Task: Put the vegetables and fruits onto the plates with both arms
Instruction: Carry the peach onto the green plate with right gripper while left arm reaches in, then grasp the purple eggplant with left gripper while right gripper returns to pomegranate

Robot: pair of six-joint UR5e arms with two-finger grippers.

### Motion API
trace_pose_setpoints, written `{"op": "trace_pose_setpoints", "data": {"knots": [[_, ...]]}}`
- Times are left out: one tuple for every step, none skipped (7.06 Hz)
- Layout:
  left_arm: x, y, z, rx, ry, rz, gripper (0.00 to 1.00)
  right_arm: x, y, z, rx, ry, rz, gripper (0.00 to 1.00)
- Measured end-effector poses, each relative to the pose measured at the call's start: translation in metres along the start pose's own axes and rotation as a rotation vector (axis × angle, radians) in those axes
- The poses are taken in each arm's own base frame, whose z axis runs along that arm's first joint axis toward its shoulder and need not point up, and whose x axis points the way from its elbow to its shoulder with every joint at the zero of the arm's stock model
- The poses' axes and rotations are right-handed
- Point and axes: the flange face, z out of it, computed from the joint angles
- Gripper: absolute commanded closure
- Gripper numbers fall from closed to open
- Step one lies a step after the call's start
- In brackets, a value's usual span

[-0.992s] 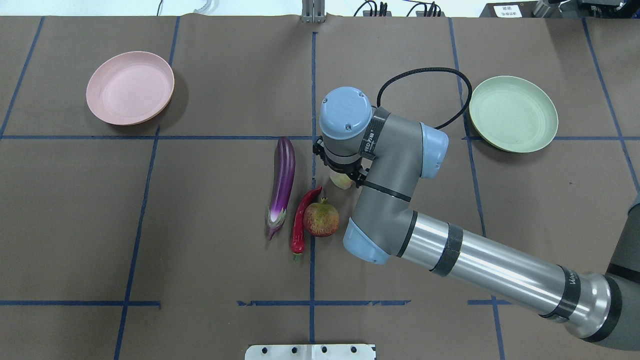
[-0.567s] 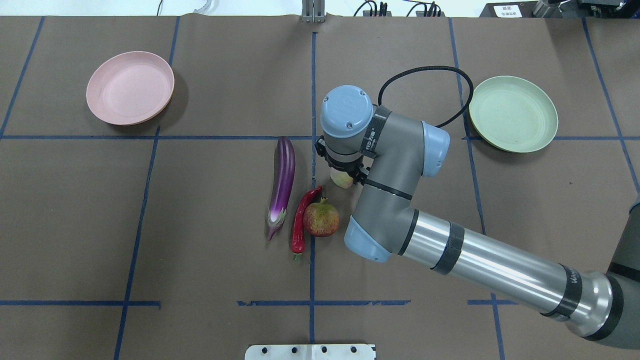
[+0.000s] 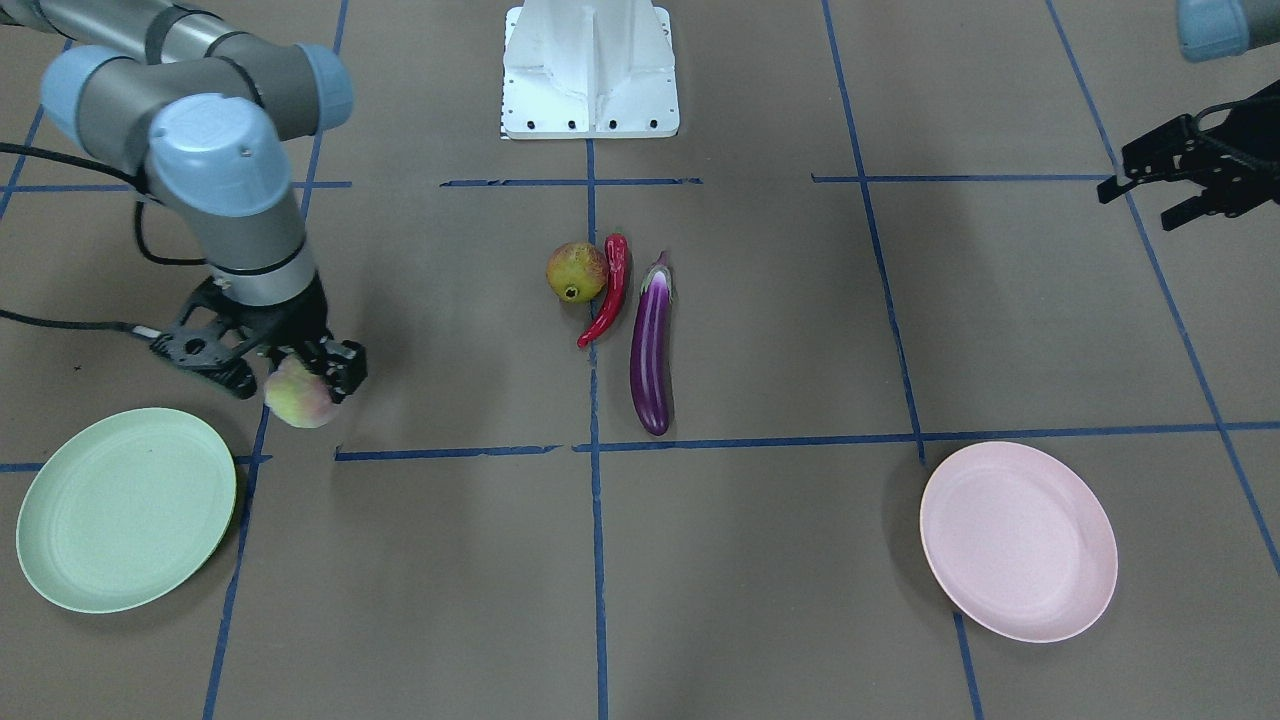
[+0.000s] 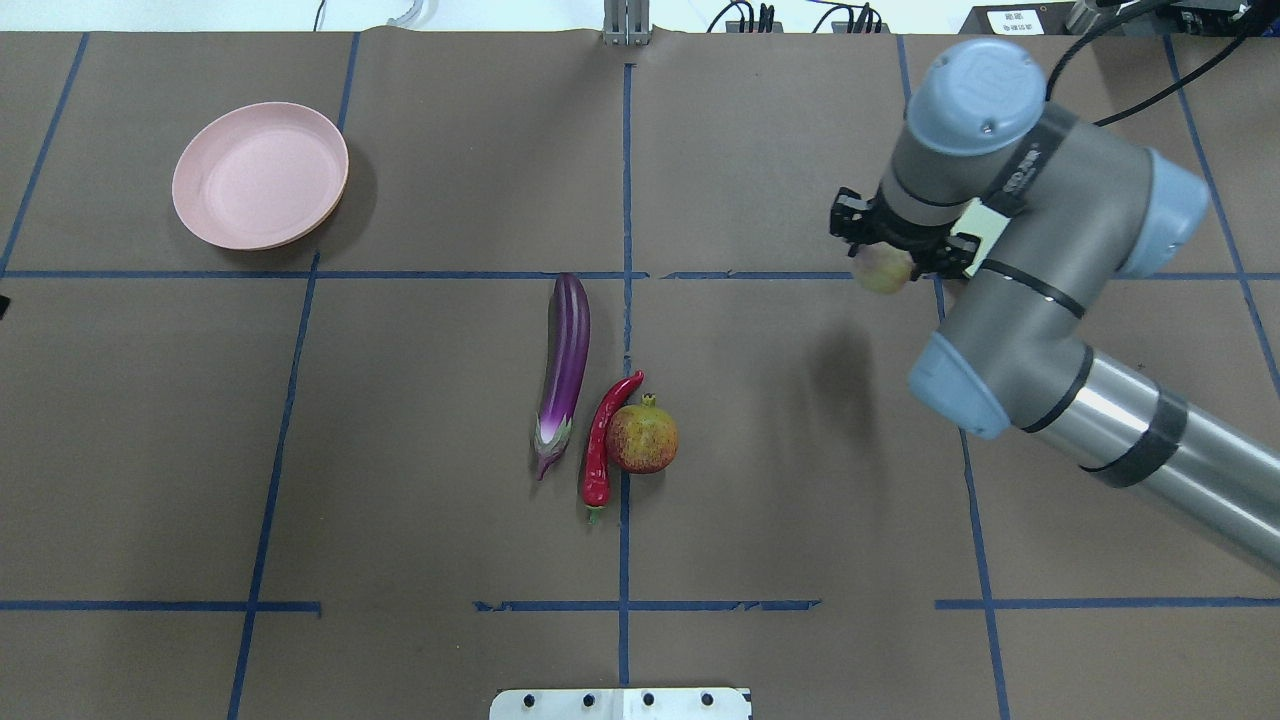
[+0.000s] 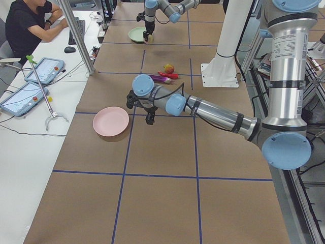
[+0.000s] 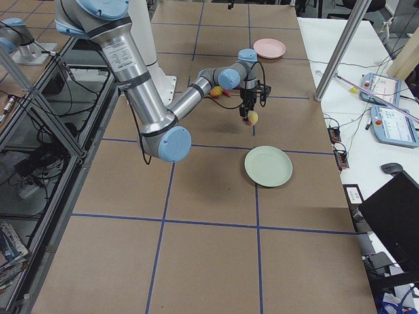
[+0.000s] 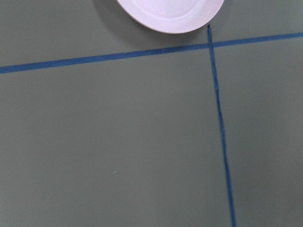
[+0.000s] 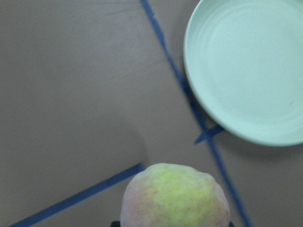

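My right gripper [image 3: 290, 372] is shut on the pale pink-green peach [image 3: 298, 393] and holds it above the table, just beside the mint green plate [image 3: 125, 510]. The peach [image 8: 175, 196] and that plate [image 8: 251, 71] also show in the right wrist view. The purple eggplant [image 4: 566, 365], the red chili [image 4: 603, 435] and the red-yellow pomegranate-like fruit [image 4: 642, 438] lie together at mid table. The pink plate [image 4: 260, 175] is empty. My left gripper [image 3: 1140, 203] is open and empty, hovering near the pink plate [image 7: 170, 14].
The white base block [image 3: 590, 70] stands at the robot's side of the table. Blue tape lines grid the brown table cover. A seated person [image 5: 30, 25] and tablets are at a side desk beyond the table's far edge.
My right arm has lifted the peach from beside the pile and carried it to the right, up to the green plate's edge. The other produce has not moved.
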Motion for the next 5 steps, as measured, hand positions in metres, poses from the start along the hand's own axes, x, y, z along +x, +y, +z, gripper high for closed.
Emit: {"op": "trace_pose_setpoints", "data": {"knots": [[0.057, -0.023, 0.031, -0.009, -0.022, -0.033, 0.00, 0.059, -0.044, 0.009, -0.012, 0.043, -0.096, 1.00], [0.117, -0.037, 0.064, 0.006, -0.060, -0.061, 0.00, 0.108, -0.080, 0.023, -0.049, 0.075, -0.182, 0.99], [0.177, -0.040, 0.104, 0.037, -0.104, -0.086, 0.00, 0.136, -0.102, 0.045, -0.082, 0.088, -0.234, 0.96], [0.237, -0.030, 0.158, 0.074, -0.154, -0.100, 0.00, 0.152, -0.117, 0.072, -0.093, 0.068, -0.262, 0.39], [0.287, -0.019, 0.212, 0.108, -0.197, -0.103, 0.00, 0.162, -0.124, 0.094, -0.094, 0.025, -0.282, 0.00]]}}
